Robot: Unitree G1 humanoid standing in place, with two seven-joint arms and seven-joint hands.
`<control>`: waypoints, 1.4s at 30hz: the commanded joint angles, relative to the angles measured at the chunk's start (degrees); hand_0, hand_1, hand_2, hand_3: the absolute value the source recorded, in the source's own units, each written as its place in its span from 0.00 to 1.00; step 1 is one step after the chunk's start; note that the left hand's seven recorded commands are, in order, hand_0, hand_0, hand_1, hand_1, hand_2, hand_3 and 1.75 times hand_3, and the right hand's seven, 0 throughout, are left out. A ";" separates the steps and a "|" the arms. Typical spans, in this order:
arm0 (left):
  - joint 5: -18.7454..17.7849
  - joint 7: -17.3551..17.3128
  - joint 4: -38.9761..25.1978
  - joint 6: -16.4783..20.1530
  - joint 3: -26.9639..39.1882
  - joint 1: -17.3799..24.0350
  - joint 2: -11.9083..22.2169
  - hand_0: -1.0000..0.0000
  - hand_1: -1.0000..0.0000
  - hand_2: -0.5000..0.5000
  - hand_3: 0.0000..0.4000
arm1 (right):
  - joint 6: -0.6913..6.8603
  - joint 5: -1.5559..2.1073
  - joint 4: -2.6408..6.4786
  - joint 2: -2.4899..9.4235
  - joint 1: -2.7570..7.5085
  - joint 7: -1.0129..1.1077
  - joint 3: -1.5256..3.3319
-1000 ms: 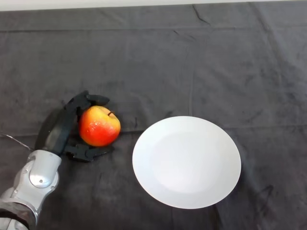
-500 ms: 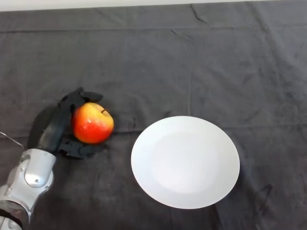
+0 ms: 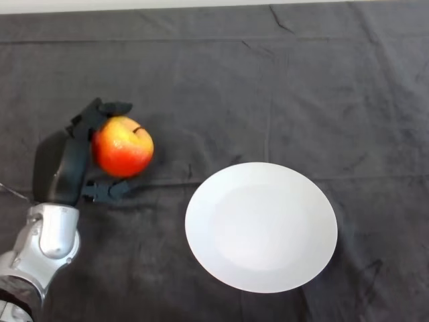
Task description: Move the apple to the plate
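Note:
A red and yellow apple [image 3: 123, 146] is held in my left hand [image 3: 72, 164] at the left of the head view. The black fingers curl over its top and the thumb [image 3: 107, 191] sits under it. The apple is lifted a little off the dark cloth. A round white plate [image 3: 261, 226] lies flat on the cloth to the right of the apple, a short gap away, with nothing on it.
The table is covered by a dark grey cloth [image 3: 268, 87] with a few creases. Its far edge runs along the top of the view. My silver forearm [image 3: 41, 245] enters from the lower left.
My hand has moved up and slightly left with the apple in it, lifting it away from the cloth. The plate has not moved.

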 commanded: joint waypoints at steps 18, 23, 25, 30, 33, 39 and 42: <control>10.66 12.78 -11.88 0.62 -6.79 -0.71 -3.16 0.00 0.00 0.50 1.00 | -0.36 0.50 0.56 -1.12 1.86 0.08 -0.30; 11.77 13.57 -12.17 0.53 -9.14 -1.13 -4.77 0.00 0.00 0.50 1.00 | -0.37 0.50 0.58 -1.13 1.86 0.08 -0.30; 12.08 13.79 -12.03 0.34 -10.08 -1.29 -5.27 0.00 0.00 0.50 1.00 | -0.37 0.50 0.59 -1.13 1.85 0.09 -0.30; 12.59 14.18 -11.02 -0.08 -12.72 -1.86 -6.57 0.00 0.00 0.50 1.00 | -0.36 0.50 0.62 -1.15 1.84 0.10 -0.30; 12.74 14.26 -10.06 -0.22 -14.39 -2.28 -7.34 0.00 0.00 0.50 1.00 | -0.36 0.50 0.64 -1.16 1.83 0.10 -0.31; 12.64 14.06 -7.91 -0.28 -17.91 -3.34 -8.75 0.00 0.00 0.50 1.00 | -0.36 0.50 0.69 -1.18 1.81 0.12 -0.31; 12.80 14.33 -6.54 -0.55 -19.86 -3.74 -9.17 0.00 0.00 0.50 1.00 | -0.36 0.50 0.72 -1.20 1.80 0.13 -0.32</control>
